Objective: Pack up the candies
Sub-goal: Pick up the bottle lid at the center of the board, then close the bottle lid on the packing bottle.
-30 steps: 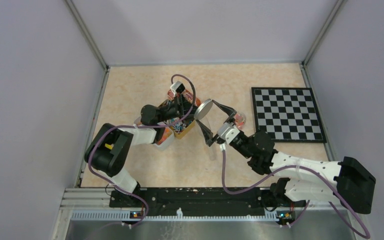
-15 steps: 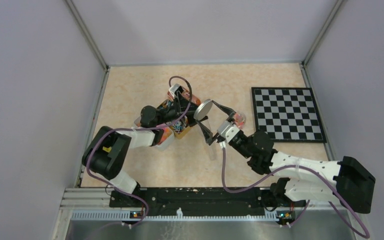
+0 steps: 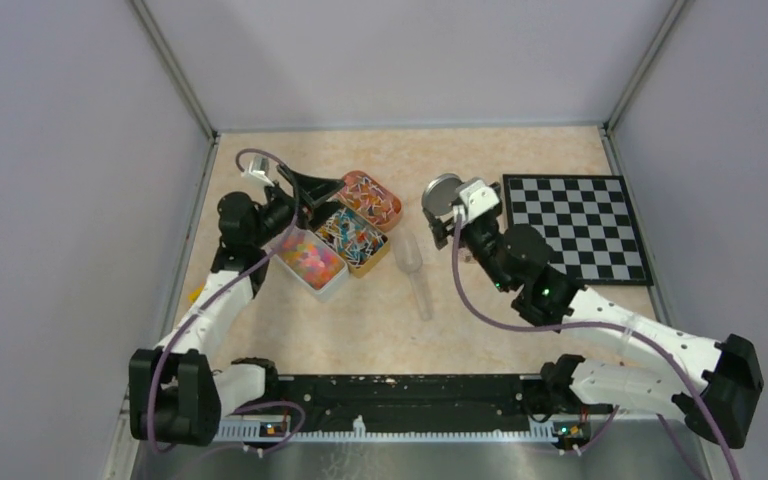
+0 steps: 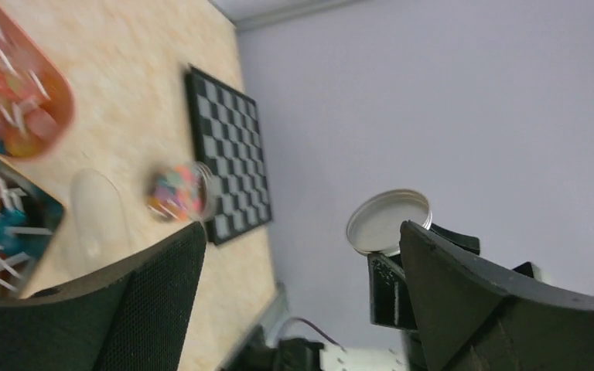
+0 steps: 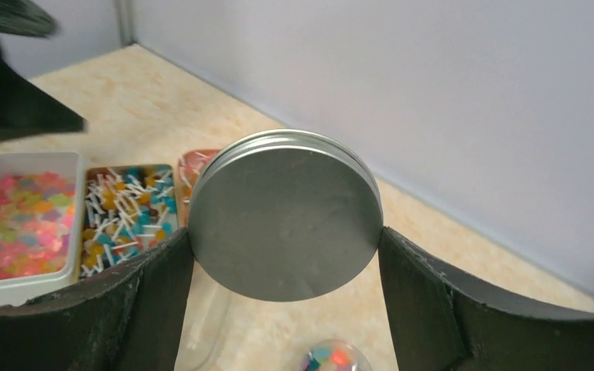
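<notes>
Beside the candies, lollipop tin and scoop; farther off, checkerboard and lid

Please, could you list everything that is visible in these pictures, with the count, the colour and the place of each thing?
candies: many, pink, orange and yellow, in the white tray; more in the jar
white tray: one, white, table left of centre
gold tin: one, yellowish, holds white-stick sweets, beside the white tray
orange tin: one, orange, behind the gold tin
scoop: one, clear, table centre
jar: one, clear, open, below the right tool
lid: one, silver, between the right tool's fingers
chessboard: one, black and white, table right
left tool: one, black, open and empty, left side
right tool: one, black, gripping the lid
</notes>
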You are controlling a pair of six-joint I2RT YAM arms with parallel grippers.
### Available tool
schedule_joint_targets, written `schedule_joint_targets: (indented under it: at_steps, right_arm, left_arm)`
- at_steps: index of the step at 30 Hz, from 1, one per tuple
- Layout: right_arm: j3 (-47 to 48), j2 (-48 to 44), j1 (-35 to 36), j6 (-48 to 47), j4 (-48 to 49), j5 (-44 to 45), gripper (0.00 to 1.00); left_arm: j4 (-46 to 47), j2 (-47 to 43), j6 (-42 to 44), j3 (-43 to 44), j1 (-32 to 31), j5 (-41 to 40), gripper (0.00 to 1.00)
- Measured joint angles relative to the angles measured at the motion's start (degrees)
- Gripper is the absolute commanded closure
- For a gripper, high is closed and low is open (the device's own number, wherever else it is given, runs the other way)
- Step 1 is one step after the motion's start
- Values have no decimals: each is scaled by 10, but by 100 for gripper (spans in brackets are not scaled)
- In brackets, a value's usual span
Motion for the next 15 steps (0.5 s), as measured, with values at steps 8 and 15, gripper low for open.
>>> schedule_joint_targets:
  at_steps: [8, 15]
  right_arm:
    - [103, 12, -111, 135, -303, 17, 25]
    - [178, 87, -175, 187, -482, -45, 24]
  left_arm:
    - [-323, -21, 339, 228, 3, -84, 2]
    - [-448, -62, 497, 226, -24, -182, 2]
